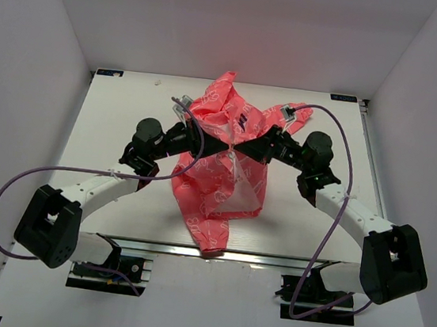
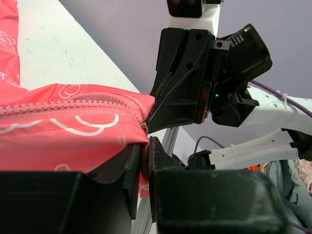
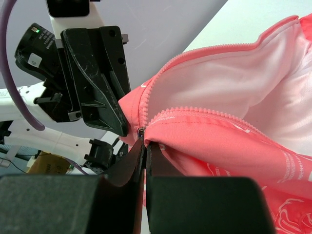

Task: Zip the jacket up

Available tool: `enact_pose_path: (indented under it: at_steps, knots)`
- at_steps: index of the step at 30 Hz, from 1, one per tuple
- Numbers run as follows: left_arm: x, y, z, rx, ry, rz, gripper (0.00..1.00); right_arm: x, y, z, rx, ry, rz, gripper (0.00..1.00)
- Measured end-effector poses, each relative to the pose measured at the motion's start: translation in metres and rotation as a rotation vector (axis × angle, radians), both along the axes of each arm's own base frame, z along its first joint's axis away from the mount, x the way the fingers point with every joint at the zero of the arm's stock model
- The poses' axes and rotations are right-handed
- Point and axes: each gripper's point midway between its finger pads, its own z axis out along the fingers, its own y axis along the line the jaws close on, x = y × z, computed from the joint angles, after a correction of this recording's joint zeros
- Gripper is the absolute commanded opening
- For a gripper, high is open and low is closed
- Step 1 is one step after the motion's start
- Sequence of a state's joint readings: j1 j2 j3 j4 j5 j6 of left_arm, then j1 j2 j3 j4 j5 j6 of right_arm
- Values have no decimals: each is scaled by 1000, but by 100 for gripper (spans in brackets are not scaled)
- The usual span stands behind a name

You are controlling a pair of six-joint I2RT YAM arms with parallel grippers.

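Note:
The coral-pink jacket (image 1: 222,164) with white outline motifs is held up off the white table, its lower part hanging toward the near edge. Both grippers meet tip to tip at its middle. My left gripper (image 1: 219,147) is shut on a fold of jacket fabric (image 2: 73,131) beside the zipper teeth (image 2: 63,105). My right gripper (image 1: 241,146) is shut on the jacket edge (image 3: 204,136) right at the small metal zipper slider (image 3: 141,131). The white lining (image 3: 229,92) shows in the right wrist view, with the two zipper sides parted above the slider.
The white table (image 1: 112,118) is enclosed by white walls at the back and sides. A metal rail (image 1: 153,243) runs along the near edge between the arm bases. Purple cables (image 1: 16,186) loop off both arms.

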State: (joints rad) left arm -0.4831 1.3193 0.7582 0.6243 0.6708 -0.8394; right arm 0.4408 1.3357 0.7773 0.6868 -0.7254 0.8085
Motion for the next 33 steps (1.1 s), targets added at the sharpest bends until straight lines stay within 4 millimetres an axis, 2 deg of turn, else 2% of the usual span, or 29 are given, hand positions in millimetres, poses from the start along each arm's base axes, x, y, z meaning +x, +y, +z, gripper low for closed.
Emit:
enact_pose_path:
  at_steps: [2,4,6,13,21,22,24,27,29,30,33]
  knots:
    - [0,0,1,-6,-9,-6,24,-1,1,3,10,-6,5,0]
    - [0,-1,2,-13,-16,-16,15,-2,3,7,23,-12,11,0]
    - [2,-1,0,-15,-10,-18,0,-1,5,11,34,-19,17,0]
    - [8,2,-1,-13,-19,1,0,3,9,13,49,-13,22,0]
    - [5,8,6,11,-82,20,0,5,15,19,47,-16,35,0]
    - [5,8,5,17,-83,23,0,6,15,18,40,-14,33,2]
    - [6,8,3,25,-79,27,0,7,16,16,22,-6,32,17]
    - [4,6,-2,36,-52,16,0,8,17,12,4,-5,26,31]
    - [2,2,-6,39,-33,3,0,5,17,10,-4,2,30,36]
    - [1,1,-7,35,-20,-1,0,4,17,10,-7,4,29,43]
    - [2,-1,-6,11,11,2,0,-1,15,8,-18,9,24,53]
